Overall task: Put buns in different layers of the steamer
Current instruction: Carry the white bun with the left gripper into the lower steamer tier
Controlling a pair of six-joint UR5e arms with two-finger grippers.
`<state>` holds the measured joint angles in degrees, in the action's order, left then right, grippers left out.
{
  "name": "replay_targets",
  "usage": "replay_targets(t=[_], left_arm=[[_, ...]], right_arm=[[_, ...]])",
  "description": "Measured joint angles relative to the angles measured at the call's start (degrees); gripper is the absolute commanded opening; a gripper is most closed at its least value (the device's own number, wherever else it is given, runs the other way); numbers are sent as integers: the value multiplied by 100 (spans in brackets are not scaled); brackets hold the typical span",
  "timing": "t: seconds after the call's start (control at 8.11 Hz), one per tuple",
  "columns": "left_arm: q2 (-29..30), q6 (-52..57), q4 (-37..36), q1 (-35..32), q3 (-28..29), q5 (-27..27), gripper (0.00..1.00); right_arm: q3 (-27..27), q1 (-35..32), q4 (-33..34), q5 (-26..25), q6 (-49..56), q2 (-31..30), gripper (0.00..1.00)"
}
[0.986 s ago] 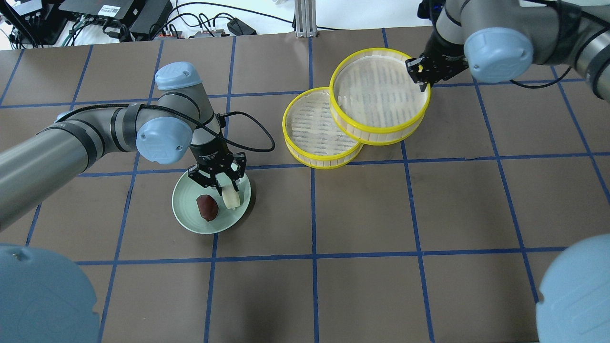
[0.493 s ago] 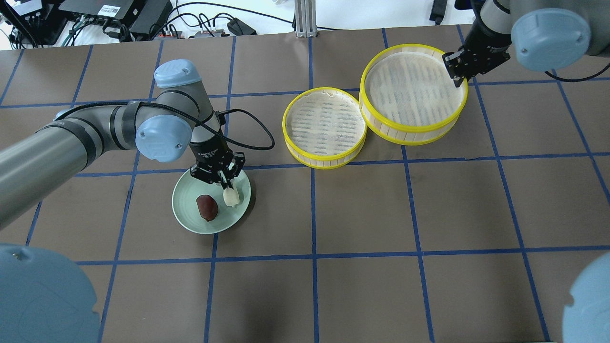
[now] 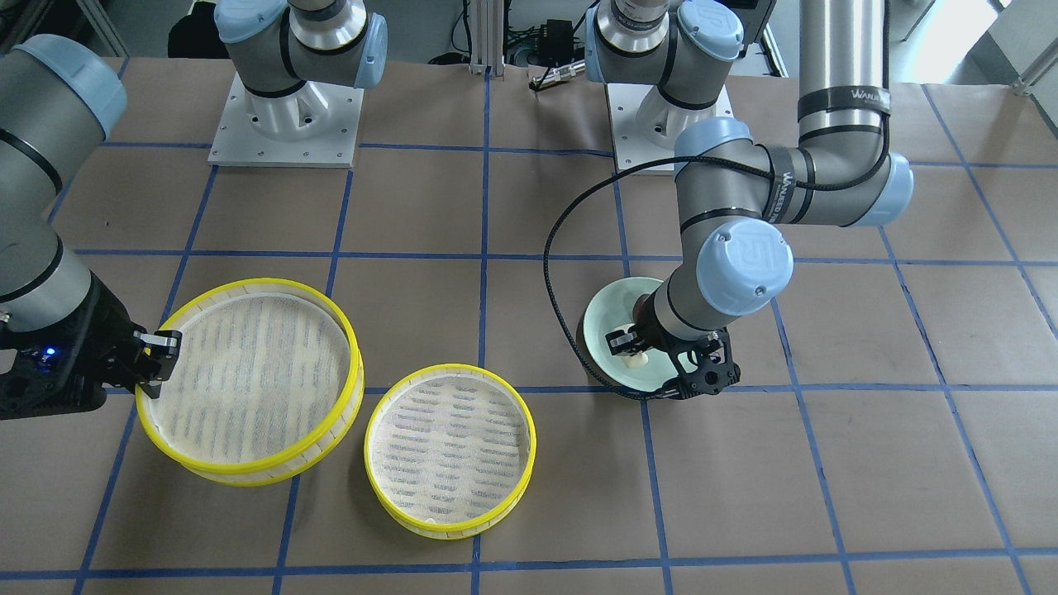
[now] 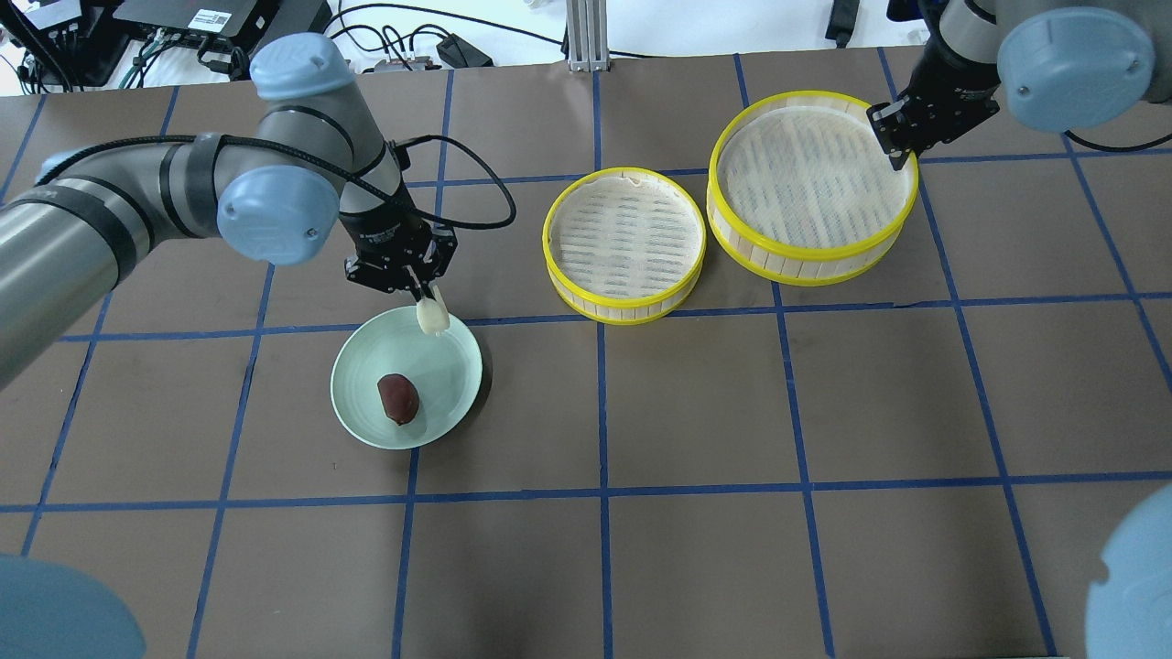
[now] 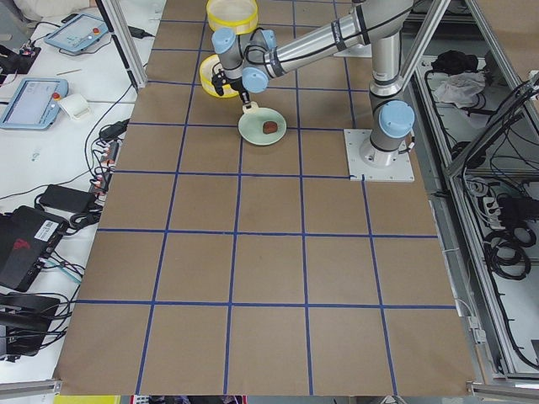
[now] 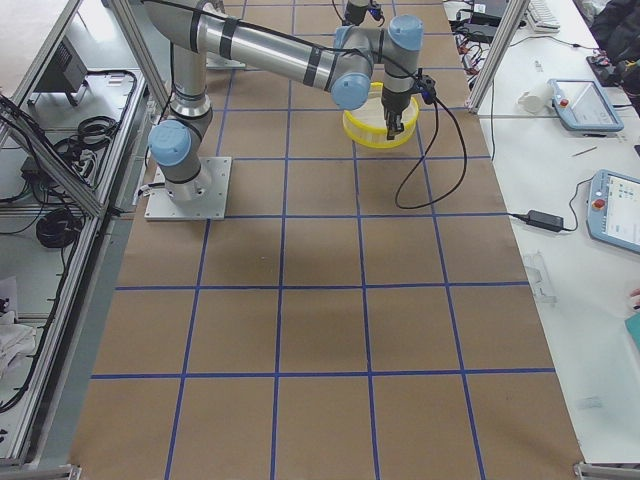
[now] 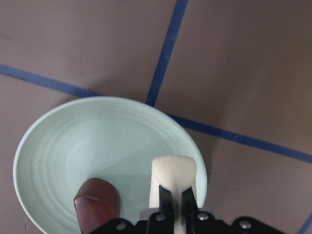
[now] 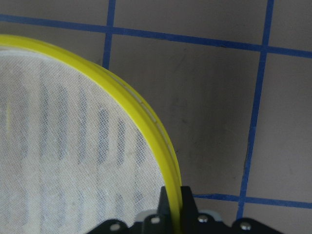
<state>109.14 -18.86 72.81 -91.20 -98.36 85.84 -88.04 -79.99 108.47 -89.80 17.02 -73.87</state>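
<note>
fingers (image 7: 188, 204) pinch the cream bun (image 7: 174, 174) over the green plate's (image 7: 92, 131) rim.

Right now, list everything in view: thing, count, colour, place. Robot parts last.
free steamer layer: one, yellow rim, pale woven base, mid-table, empty.
gripped steamer layer: one, same colours, beside the free one on the robot's right, empty.
plate: one, pale green, on the robot's left side.
dark bun: one, reddish-brown, lying on the plate.
white bun: one, cream-white, held over the plate's far edge.
table: one, brown with a blue tape grid.
cables and electronics: several, black, past the table's far edge.
left fingers: two, black, shut on the white bun.
right fingers: two, black, clamped on the gripped steamer layer's rim.
</note>
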Motion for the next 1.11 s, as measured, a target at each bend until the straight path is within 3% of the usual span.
replay_targets(t=[0.37,0.86,1.11], left_arm=[[-225,-244,-87,-56,689,-268,0],[-60,-353,-1286,-247,822,-1467,0],[341,-460,-1965,-526,823,-1894,0]], right_arm=[[1,1,3,-2,15,15,0],[-2,32,11,4,32,29,0],[-6,35,9,6,34,35,0]])
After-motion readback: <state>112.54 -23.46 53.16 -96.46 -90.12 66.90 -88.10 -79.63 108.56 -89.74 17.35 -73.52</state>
